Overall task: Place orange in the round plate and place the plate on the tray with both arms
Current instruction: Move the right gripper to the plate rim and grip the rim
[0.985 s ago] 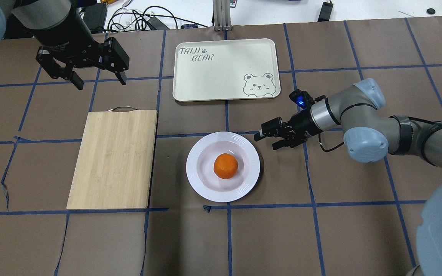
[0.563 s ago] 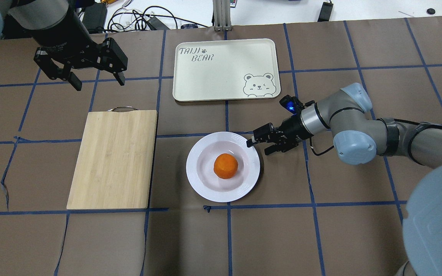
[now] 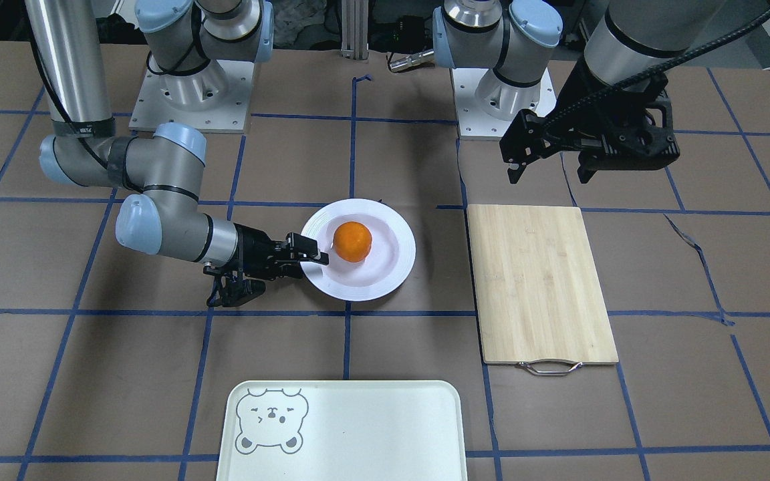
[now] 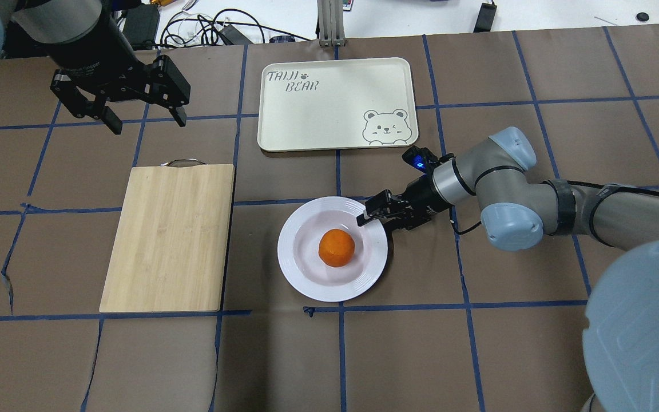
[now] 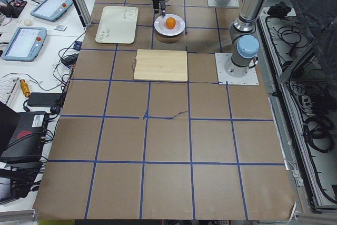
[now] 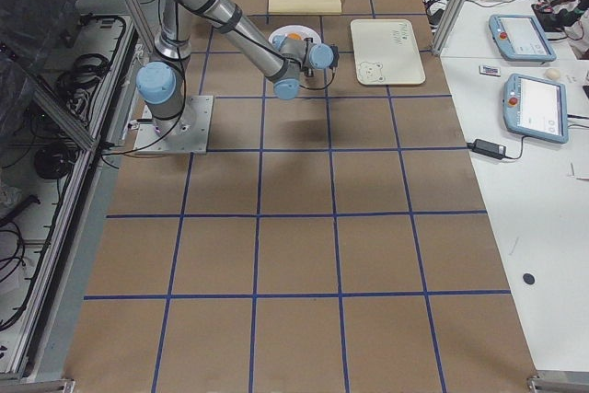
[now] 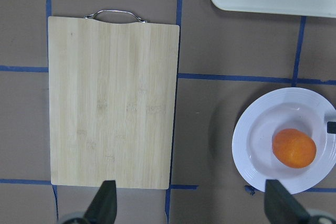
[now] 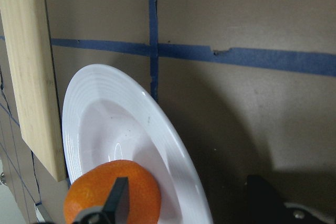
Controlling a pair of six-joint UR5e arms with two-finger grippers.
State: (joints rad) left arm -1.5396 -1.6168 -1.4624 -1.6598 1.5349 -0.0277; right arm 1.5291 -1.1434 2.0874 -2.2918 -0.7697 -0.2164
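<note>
The orange (image 4: 337, 248) sits in the middle of the round white plate (image 4: 306, 269), which rests on the table. My right gripper (image 4: 375, 223) is open at the plate's far right rim. In the right wrist view one finger (image 8: 118, 200) hangs over the plate beside the orange (image 8: 142, 192) and the other (image 8: 268, 198) stays outside the rim (image 8: 173, 145). My left gripper (image 4: 148, 122) hovers open and empty at the far left, above the table. The cream tray (image 4: 335, 114) lies empty beyond the plate.
A bamboo cutting board (image 4: 169, 237) with a metal handle lies left of the plate. Cables and devices lie past the table's far edge. The brown mat carries blue tape lines.
My right gripper has slid left toward the plate, and its upper finger now reaches over the rim. The left arm has barely shifted. Plate and orange have not moved.
</note>
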